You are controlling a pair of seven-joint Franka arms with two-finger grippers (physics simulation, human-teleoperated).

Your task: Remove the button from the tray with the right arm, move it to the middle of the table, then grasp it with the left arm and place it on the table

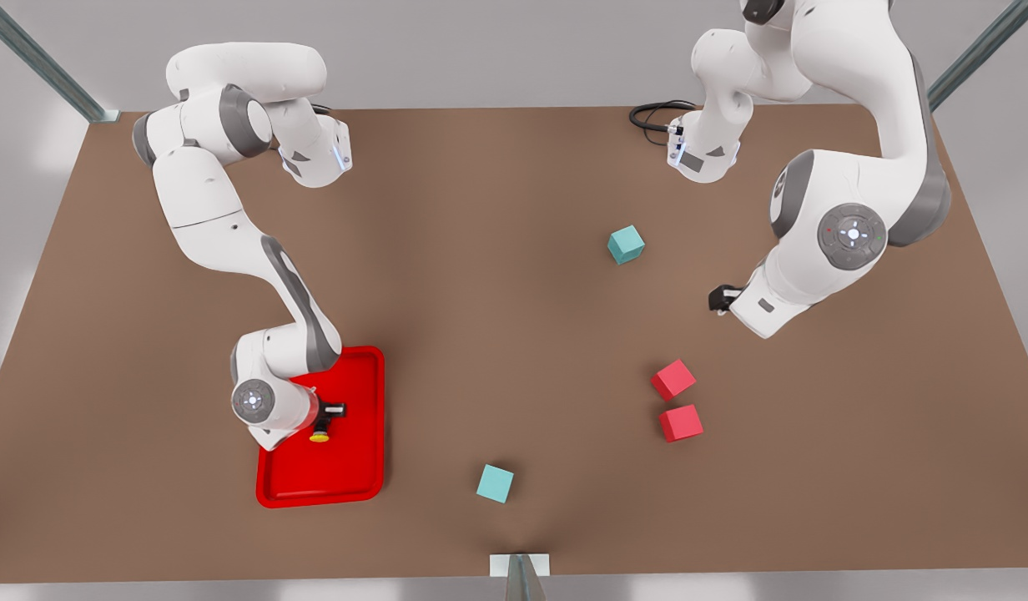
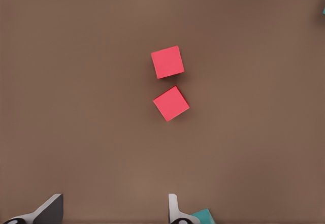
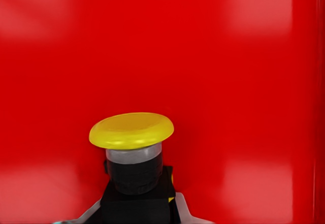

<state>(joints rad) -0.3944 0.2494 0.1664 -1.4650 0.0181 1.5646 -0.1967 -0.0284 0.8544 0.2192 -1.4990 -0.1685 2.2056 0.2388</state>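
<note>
Button [image 3: 133, 158] over tray [image 1: 360, 467], right tool [image 1: 329, 416] clamped on its body, left tool [image 2: 114, 211] spread apart

Right pincer [image 1: 324, 421] sits low over the tray [image 1: 360, 467], rim all around it. Left pincer [image 1: 719, 298] has bare counter [image 1: 497, 317] below; two red cubes [image 1: 677, 402] just ahead.

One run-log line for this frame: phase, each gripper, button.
phase: pick in tray | right gripper: shut on button | left gripper: waiting above table, fingers open | handover: not yet done
</note>
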